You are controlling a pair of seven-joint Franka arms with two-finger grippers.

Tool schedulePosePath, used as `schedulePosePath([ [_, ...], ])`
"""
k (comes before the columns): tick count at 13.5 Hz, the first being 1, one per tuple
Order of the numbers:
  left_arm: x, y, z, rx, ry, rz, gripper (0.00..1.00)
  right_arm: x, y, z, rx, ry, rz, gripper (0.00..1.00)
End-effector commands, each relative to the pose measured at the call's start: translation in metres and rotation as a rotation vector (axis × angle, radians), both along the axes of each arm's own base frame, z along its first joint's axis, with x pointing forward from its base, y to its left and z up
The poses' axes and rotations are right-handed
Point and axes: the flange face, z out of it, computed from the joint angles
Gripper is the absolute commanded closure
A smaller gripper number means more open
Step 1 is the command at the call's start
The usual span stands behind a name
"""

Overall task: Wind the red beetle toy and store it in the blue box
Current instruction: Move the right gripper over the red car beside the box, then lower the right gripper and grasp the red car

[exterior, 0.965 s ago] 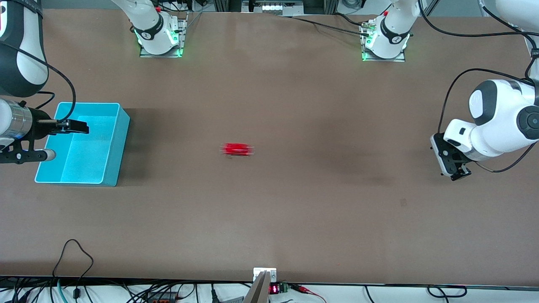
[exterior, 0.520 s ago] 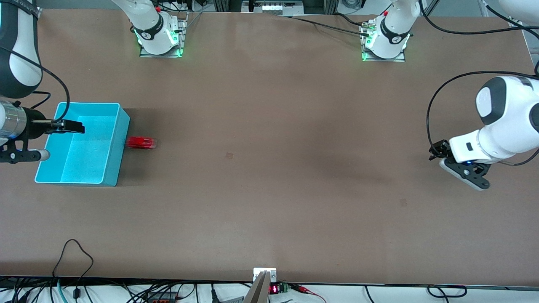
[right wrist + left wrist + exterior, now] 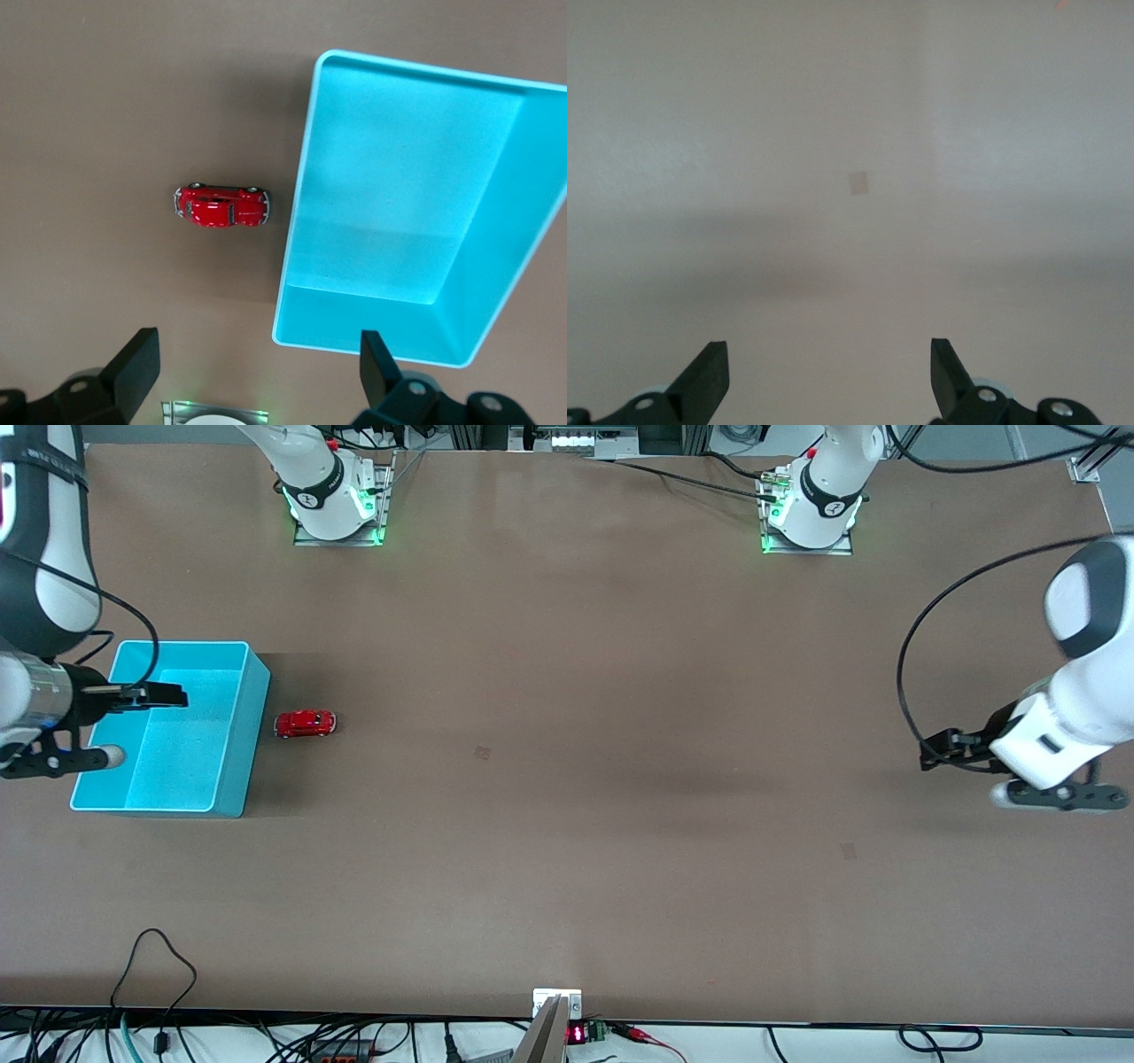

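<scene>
We find the red beetle toy (image 3: pixel 305 724) (image 3: pixel 222 205) on the table (image 3: pixel 567 779), just beside the blue box (image 3: pixel 232 779) (image 3: pixel 292 248), at the box's 3 o'clock in the front view, long axis crosswise to that wall; which end faces the box we cannot tell. Right gripper (image 3: pixel 151 695) (image 3: pixel 257 372) wide above the box; left gripper (image 3: pixel 939 751) (image 3: pixel 828 376) wide, rising and turning at its table end.

You face a wide brown counter (image 3: pixel 567 824) under even light; black cables (image 3: pixel 159 1036) trail along its edge nearest the front camera.

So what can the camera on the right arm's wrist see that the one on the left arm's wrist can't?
Only the right wrist view shows the red beetle toy on the table beside the blue box, outside it, plus the right gripper, fingers open. Only the left wrist view shows the left gripper, also open, over bare table with a small pale mark. Both show brown table.
</scene>
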Motion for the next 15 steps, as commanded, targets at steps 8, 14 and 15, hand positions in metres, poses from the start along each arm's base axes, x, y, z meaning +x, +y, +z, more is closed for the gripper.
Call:
schedulePosePath([
  [8, -0.047, 0.004, 0.064, -0.021, 0.021, 0.057, 0.0, -0.129, 0.073, -0.137, 0.082, -0.205, 0.387, 0.0],
  [14, -0.064, 0.003, 0.074, -0.015, -0.005, 0.071, 0.0, -0.147, 0.081, -0.176, 0.18, -0.265, 0.941, 0.0],
  [15, -0.066, 0.003, 0.076, -0.014, 0.001, 0.068, 0.0, -0.144, 0.074, -0.18, 0.19, -0.282, 1.027, 0.0],
])
